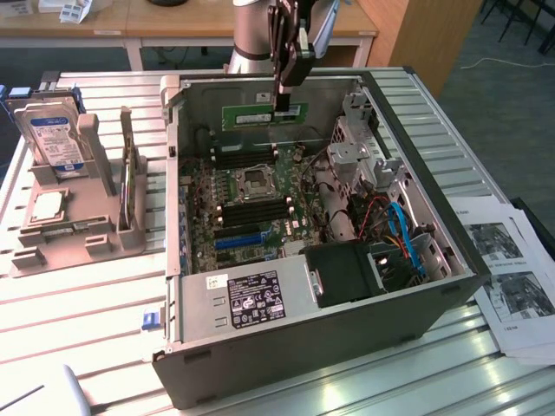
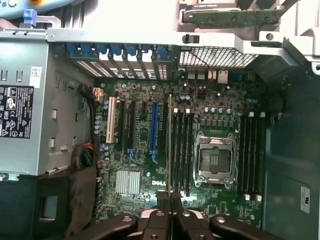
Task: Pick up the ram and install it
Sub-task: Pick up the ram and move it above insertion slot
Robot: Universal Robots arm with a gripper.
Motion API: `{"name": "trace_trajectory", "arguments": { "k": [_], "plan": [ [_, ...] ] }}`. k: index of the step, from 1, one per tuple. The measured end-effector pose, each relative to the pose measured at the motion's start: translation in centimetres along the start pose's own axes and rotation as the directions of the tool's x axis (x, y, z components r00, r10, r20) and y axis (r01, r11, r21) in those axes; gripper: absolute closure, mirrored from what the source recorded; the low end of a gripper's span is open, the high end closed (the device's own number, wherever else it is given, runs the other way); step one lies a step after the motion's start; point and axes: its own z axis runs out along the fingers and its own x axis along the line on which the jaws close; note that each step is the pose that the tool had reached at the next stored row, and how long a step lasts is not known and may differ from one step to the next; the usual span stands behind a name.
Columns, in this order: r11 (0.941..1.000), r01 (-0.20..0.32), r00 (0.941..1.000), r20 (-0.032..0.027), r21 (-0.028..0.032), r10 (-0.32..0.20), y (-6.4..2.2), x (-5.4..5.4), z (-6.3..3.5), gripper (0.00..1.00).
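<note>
Ram (image 1: 264, 115) hangs level above the DELL-marked motherboard (image 2: 220, 200) inside the open computer case (image 1: 303, 338), its upper edge clamped in the nearly closed pincer (image 1: 284, 104).

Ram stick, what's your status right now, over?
Jaws shut on the ram. Ram held above the motherboard of the open case, not seated. Nothing seen between it and the black memory slots.

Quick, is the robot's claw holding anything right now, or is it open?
Gripper: closed, holding the ram by its long edge, over the motherboard of the open computer case.
</note>
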Motion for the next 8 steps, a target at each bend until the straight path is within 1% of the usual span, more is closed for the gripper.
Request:
{"name": "trace_trajectory", "arguments": {
  "k": [1, 2, 8],
  "plan": [
    [1.0000, 0.000, 1.0000, 0.0001, 0.0000, 0.000, -0.01, 0.0, 0.15, 0.88],
    [1.0000, 0.000, 1.0000, 0.0001, 0.0001, 0.000, -0.08, -0.1, 1.73, 0.88],
    [1.0000, 0.000, 1.0000, 0.0001, 0.0000, 0.000, -0.13, -0.1, 2.83, 0.88]
  ]
}}
